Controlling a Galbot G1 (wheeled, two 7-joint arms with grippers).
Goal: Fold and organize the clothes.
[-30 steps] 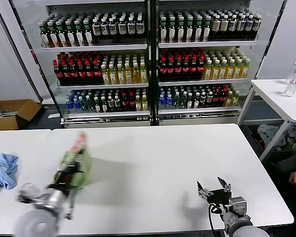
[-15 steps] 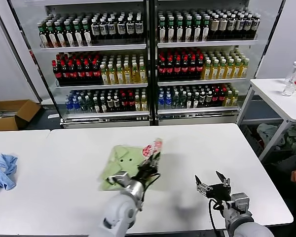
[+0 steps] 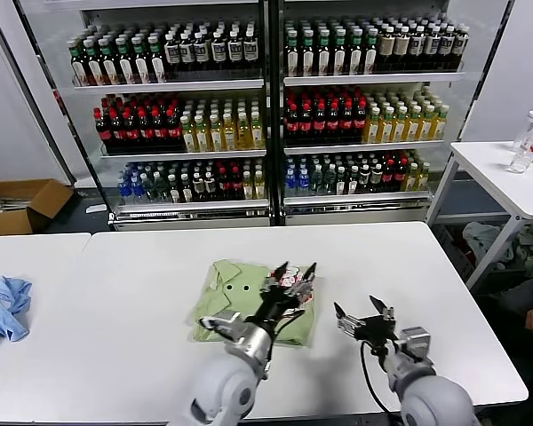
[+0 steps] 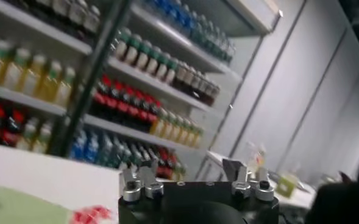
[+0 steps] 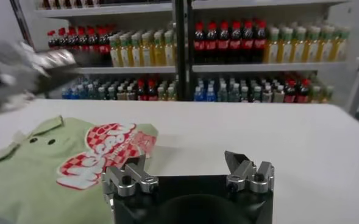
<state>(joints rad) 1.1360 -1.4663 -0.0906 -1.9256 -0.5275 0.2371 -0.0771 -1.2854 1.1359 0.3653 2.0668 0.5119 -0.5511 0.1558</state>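
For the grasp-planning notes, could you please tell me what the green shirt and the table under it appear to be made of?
Green shirt: soft matte woven or knit fabric, probably cotton; it lies limp with folds, and the red print looks flat.
Table: smooth white top with a faint sheen, likely laminate or coated board, though I cannot tell for certain.

Blue cloth (image 3: pixel 3 304) on white table (image 3: pixel 142 346); bottle shelves (image 3: pixel 266 115) behind

Folded green shirt (image 3: pixel 240 297) flat on white table (image 3: pixel 142 293), gaping left pincer (image 3: pixel 291 272) above it, right pincer (image 3: pixel 362 315) beside.
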